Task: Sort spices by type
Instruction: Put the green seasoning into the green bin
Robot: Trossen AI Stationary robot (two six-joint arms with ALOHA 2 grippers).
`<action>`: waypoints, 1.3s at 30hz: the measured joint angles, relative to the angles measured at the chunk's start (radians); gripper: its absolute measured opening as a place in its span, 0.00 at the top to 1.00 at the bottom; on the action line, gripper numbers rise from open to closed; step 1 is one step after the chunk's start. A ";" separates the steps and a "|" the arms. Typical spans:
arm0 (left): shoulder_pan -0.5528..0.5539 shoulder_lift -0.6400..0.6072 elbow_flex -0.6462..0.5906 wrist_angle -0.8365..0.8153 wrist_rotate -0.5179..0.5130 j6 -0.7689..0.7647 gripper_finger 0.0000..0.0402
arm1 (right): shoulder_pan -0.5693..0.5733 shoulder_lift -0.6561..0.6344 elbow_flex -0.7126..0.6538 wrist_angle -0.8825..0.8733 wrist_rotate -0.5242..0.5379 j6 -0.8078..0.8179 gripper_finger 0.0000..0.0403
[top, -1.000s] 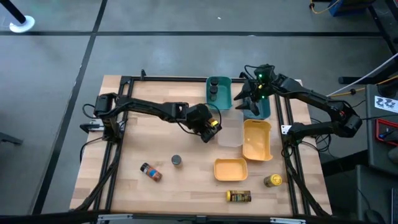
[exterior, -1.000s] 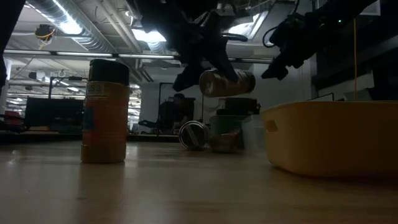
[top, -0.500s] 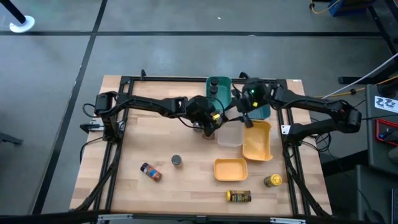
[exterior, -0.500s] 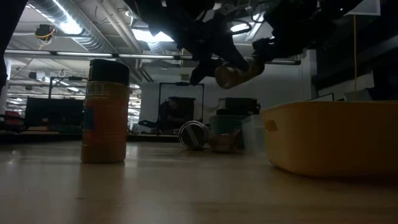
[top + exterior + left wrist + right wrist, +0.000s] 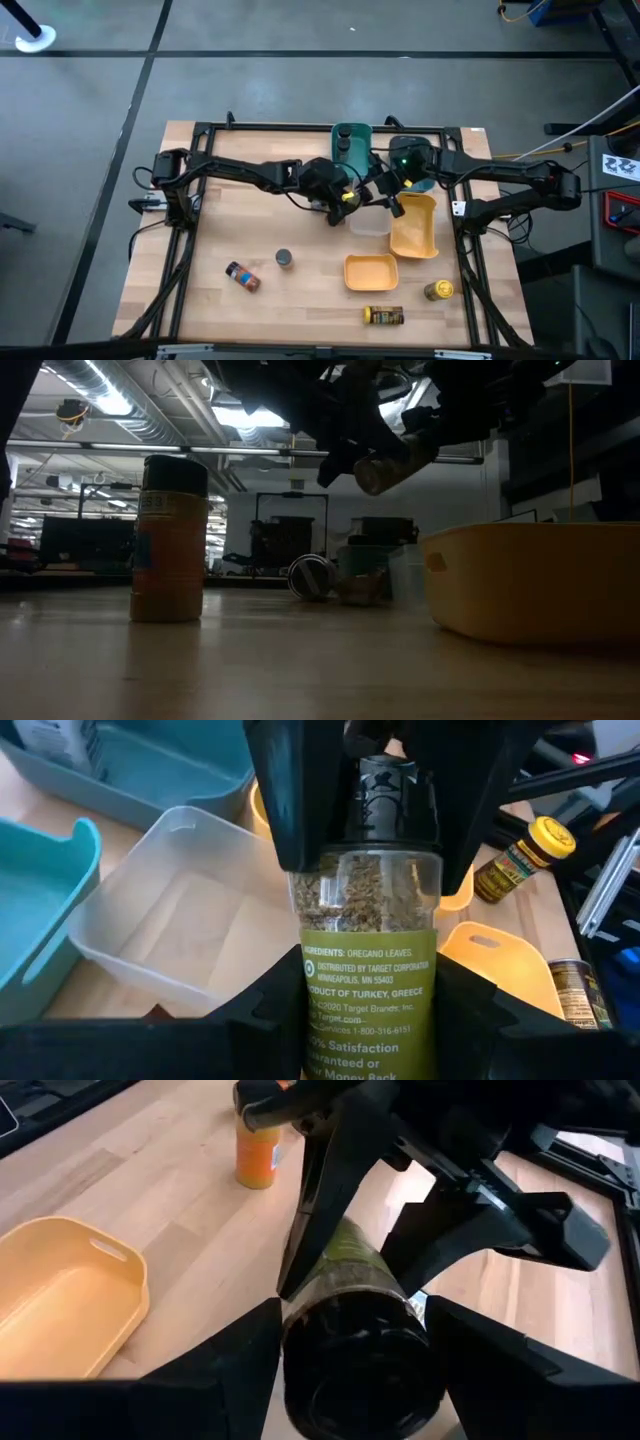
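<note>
An oregano jar (image 5: 368,935), clear glass with a green label and dark cap, is held in the air above the middle of the table, tilted, gripped from both ends. On the table near the front edge, a dark-lidded orange jar (image 5: 242,276) lies on its side toward the left; a small round jar (image 5: 284,258) sits just beside it. A dark jar (image 5: 384,316) lies on its side near the front edge, a yellow-lidded jar (image 5: 438,290) close by to its right.

A grey floor (image 5: 250,80) crossed by dark seam lines surrounds the light wooden counter (image 5: 250,310). In the low view, beyond the counter's far edge, silver ceiling ducts (image 5: 120,400) and bright strip lights (image 5: 240,418) hang above a dim workshop with dark desks and monitors (image 5: 70,542).
</note>
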 joint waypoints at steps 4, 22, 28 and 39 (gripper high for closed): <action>-0.004 0.000 0.000 0.002 0.000 0.020 0.66 | 0.012 0.000 0.000 -0.001 0.006 0.000 0.39; -0.004 0.000 0.000 0.007 0.000 0.093 0.63 | 0.011 0.000 0.001 -0.030 0.014 0.006 0.46; -0.004 0.000 0.000 0.006 0.000 0.077 0.53 | 0.011 0.000 0.001 -0.031 0.014 0.009 0.47; 0.008 0.000 0.000 0.001 -0.004 0.042 0.37 | 0.009 0.000 0.001 -0.035 0.040 0.008 0.46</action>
